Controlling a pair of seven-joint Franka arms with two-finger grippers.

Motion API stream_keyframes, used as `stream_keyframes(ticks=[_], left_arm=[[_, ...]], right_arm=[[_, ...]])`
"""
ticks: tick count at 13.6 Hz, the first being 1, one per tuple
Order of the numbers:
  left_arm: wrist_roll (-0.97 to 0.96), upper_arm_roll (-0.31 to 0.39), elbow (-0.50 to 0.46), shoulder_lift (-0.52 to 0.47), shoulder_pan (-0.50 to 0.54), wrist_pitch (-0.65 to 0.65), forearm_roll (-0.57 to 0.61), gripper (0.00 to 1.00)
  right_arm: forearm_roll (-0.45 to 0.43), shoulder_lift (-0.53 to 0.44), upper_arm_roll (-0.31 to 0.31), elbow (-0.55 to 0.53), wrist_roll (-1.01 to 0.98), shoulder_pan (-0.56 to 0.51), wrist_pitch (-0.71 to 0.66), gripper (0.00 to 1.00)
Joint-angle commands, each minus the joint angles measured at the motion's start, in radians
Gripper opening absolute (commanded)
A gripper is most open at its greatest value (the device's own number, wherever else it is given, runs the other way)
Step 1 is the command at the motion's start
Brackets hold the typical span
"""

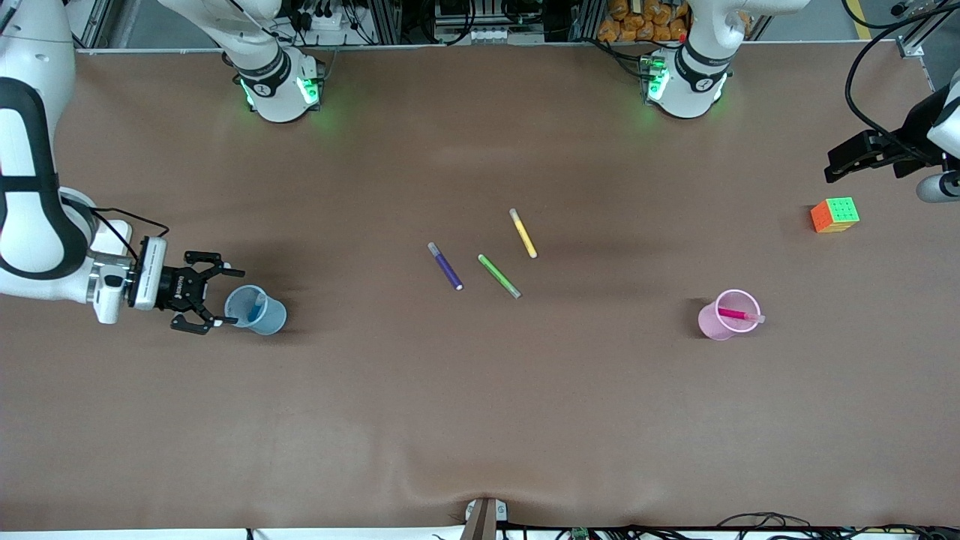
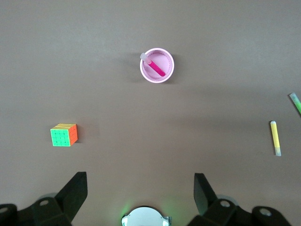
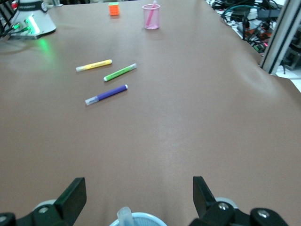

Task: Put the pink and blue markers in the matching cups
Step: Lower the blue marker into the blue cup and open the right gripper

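Down nearest the camera, both cups stand with pens in them: the pink cup (image 1: 728,315) toward the left arm's end of the counter (image 1: 480,420) has the pink marker (image 1: 739,315) leaning inside, its grey end poking over the rim, and the blue cup (image 1: 256,310) at the right arm's end has the blue marker (image 1: 259,303) standing in it, grey tip just showing. The right gripper (image 1: 212,300) sits right beside the blue cup, fingers spread wide and holding nothing, so this reads as the release step just finishing. A little farther up the counter, mid-table, lie the purple marker (image 1: 445,266), the green marker (image 1: 499,276) and the yellow marker (image 1: 523,233), none of them part of the job. Farther again, a colourful cube (image 1: 835,215), and over the counter's edge near it the left gripper (image 2: 141,188), spread open and empty, waiting. By my reckoning both placements are made; the next move calls only for the right arm to draw clear without nudging the cup.
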Motion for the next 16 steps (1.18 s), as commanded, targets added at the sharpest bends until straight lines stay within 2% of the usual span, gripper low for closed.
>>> stream_keyframes(ticks=[1,10,16], left_arm=[[-0.007,0.003,-0.024,-0.032,-0.008,-0.011,-0.013,1.00],[0.007,0.001,-0.002,-0.025,-0.011,-0.008,-0.019,1.00],[0.010,0.006,0.003,-0.022,-0.005,-0.008,-0.019,1.00]], right_arm=[[-0.037,-0.049,0.010,-0.004,0.126,0.007,-0.002,1.00],[-0.248,-0.200,0.013,0.014,0.718,0.107,0.045,1.00],[-0.349,-0.282,0.017,0.016,1.008,0.142,0.048,1.00]])
